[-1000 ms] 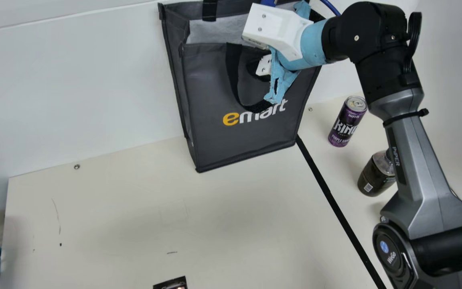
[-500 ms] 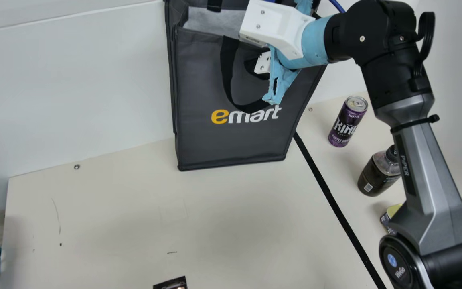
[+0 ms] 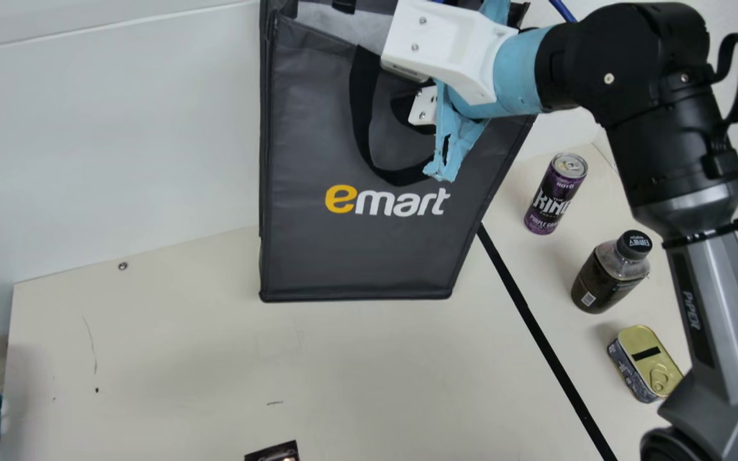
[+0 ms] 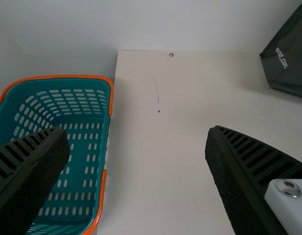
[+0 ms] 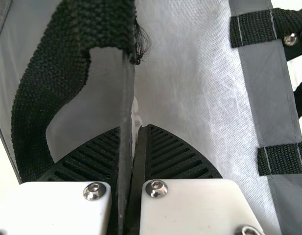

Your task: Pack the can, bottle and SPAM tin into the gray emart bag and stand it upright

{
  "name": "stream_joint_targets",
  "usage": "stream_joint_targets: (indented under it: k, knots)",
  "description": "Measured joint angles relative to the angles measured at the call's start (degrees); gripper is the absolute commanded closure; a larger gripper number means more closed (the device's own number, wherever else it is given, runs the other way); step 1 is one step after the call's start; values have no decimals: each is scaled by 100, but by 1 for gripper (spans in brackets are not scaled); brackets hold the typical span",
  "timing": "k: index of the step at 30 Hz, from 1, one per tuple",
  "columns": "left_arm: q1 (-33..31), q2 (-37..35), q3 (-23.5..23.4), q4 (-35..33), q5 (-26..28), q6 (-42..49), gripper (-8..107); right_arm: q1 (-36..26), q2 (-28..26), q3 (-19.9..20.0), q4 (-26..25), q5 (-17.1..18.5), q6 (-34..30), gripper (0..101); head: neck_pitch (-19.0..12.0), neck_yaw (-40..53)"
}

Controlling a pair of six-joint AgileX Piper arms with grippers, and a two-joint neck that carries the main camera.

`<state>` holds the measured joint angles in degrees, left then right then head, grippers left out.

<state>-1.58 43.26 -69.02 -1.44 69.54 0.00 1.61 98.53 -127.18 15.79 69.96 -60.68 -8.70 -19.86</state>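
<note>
At the table's point(image 3: 183, 358) left we had the left gripper point(image 4: 137, 139) near the teal basket point(image 4: 58, 76), fingers wide apart, likely waiting. Farther right our right gripper point(image 5: 133, 129) was clamped on one wall of the gray emart bag point(image 3: 369, 256), presumably to set its mouth for loading. Beyond it stood the can point(image 3: 555, 195), bottle point(image 3: 606, 278) and SPAM tin point(image 3: 647, 365), unpacked, probably grouped for easy picking. Against the earlier frames, we had swung the bag's base squarer to the camera; our right forearm point(image 3: 721, 307) had shifted outward, uncovering tin and bottle.
</note>
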Motion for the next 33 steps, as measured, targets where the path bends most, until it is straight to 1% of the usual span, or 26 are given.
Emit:
stream_joint_targets:
  k: [24,33]
  knots:
    - [0,0,0,0,0,0,9,397,-1470,1376,-68,-3,20,101,0,-9]
    - [0,0,0,0,0,0,9,700,-1955,1928,-235,-7,202,101,0,0]
